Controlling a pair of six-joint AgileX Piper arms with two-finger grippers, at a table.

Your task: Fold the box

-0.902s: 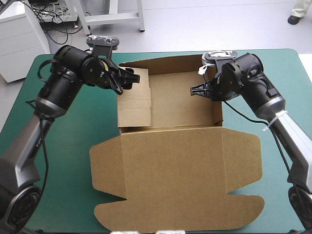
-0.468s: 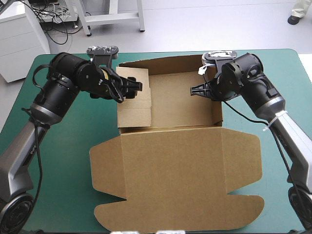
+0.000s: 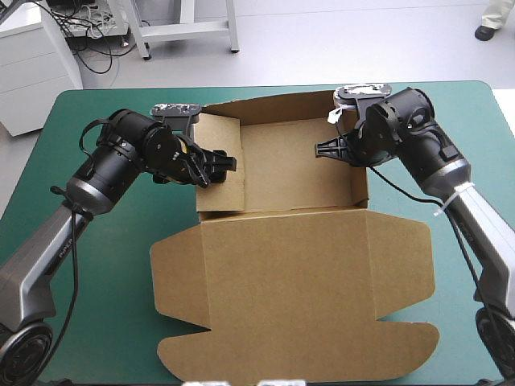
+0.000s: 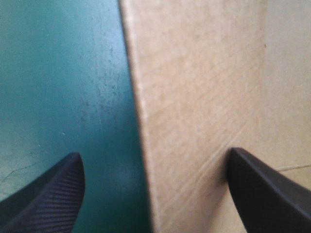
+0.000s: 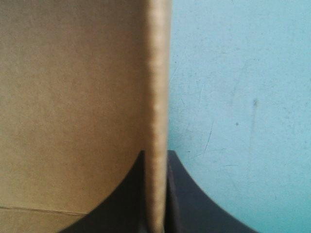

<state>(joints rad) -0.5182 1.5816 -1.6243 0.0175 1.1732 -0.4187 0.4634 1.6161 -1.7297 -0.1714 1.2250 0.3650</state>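
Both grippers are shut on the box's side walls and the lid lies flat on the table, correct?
Not quite. The left wrist view shows the left gripper open, its fingers apart on either side of the box wall. The right gripper is shut on its wall, and the lid lies flat.

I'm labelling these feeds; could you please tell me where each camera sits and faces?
High view: above, behind the robot, facing down at the box; both arms show.
Left wrist view: above that wrist, along the open left gripper astride the left wall.
Right wrist view: likewise, right gripper shut on the right wall.
All share the box and teal-green cover.
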